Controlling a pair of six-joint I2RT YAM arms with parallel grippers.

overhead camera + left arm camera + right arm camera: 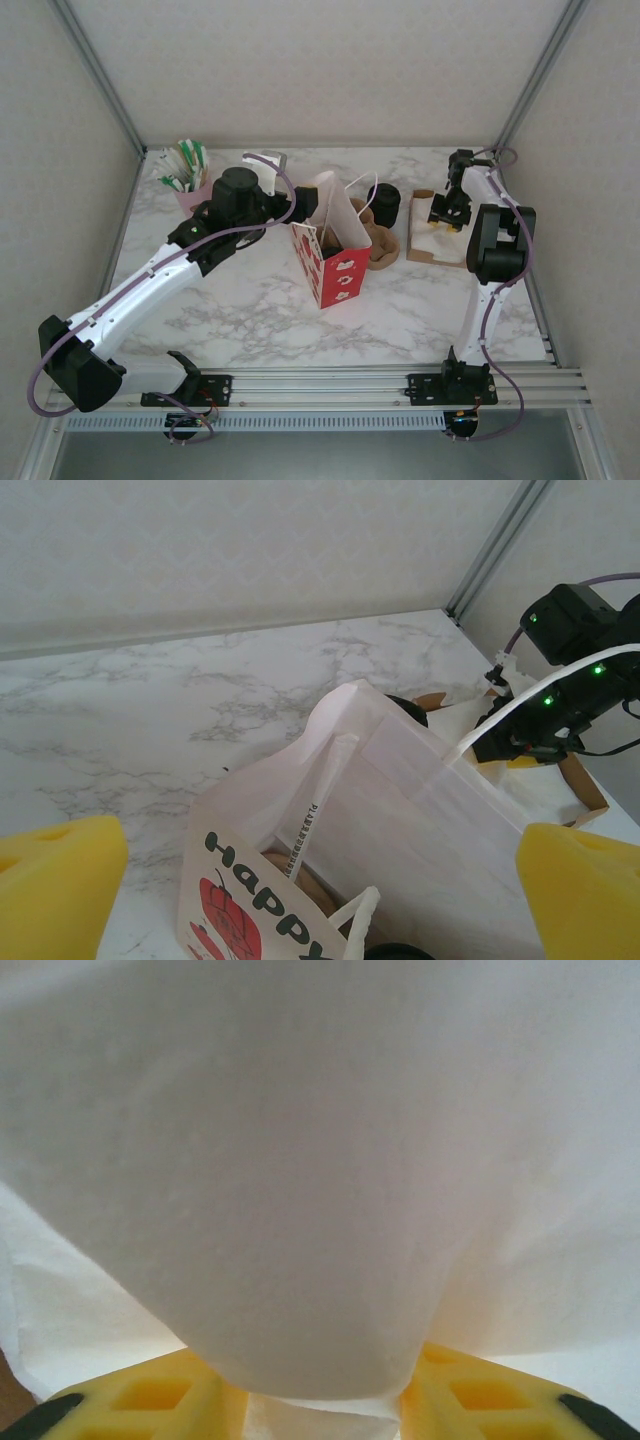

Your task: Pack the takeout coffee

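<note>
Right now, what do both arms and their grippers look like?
The left arm and right arm have white links, black joints and lilac cables. The left fingers and right fingers are yellow blocks. Green lights dot the right arm's wrist.

High rear overview, 2 close wrist views

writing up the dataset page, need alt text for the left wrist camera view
An open white paper bag with a red-and-green Happy print stands on a marbled table, a paper-wrapped straw leaning inside it. The left gripper is open, its yellow fingers at the lower corners. Behind the bag, the right arm reaches over a cardboard tray.
</note>
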